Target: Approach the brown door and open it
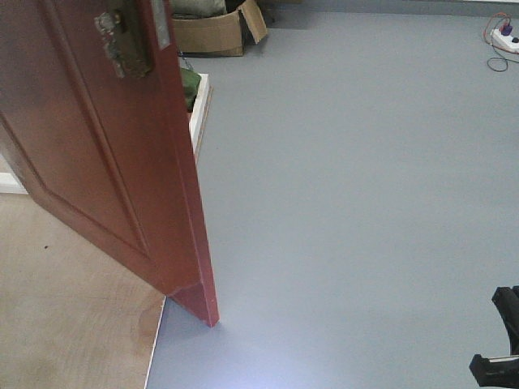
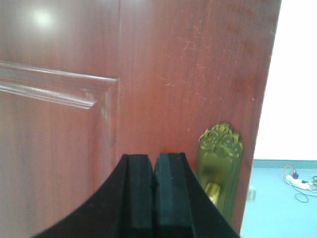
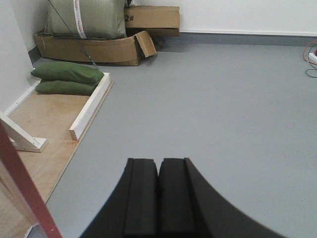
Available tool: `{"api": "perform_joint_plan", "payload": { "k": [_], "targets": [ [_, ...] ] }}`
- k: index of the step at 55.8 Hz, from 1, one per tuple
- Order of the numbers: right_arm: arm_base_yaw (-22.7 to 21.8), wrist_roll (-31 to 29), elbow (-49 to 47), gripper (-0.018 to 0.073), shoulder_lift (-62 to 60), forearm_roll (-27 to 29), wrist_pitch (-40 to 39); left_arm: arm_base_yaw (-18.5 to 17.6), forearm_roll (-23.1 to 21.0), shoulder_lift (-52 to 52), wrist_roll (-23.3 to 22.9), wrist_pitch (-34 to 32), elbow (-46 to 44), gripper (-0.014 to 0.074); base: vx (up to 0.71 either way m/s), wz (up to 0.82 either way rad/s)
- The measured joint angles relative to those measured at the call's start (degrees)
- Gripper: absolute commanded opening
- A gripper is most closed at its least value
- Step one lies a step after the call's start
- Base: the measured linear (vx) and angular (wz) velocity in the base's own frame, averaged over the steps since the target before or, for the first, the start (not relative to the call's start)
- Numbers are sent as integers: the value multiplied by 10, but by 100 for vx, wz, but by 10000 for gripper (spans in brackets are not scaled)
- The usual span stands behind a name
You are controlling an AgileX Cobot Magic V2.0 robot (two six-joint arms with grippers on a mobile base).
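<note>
left fingers [image 2: 141, 198] pressed together (empty) facing the brown door [image 2: 163, 74]; right fingers [image 3: 141, 198] likewise, door leftward.

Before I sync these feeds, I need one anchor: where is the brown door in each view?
Exterior front-facing: brown door fills the left side, bottom corner low centre-left.
Left wrist-mounted: the door fills most of the frame, brass backplate lower right.
Right wrist-mounted: only a thin edge at bottom left.
Shared landmark: white power strip, far right in all three.
</note>
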Motion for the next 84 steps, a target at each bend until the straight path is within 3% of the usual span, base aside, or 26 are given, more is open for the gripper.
{"api": "perform_joint_plan", "payload": {
  "k": [84],
  "targets": [
    [0, 0, 0, 0, 0, 0, 0, -1, 1, 1, 0, -12, 0, -3, 3, -1]
  ]
}}
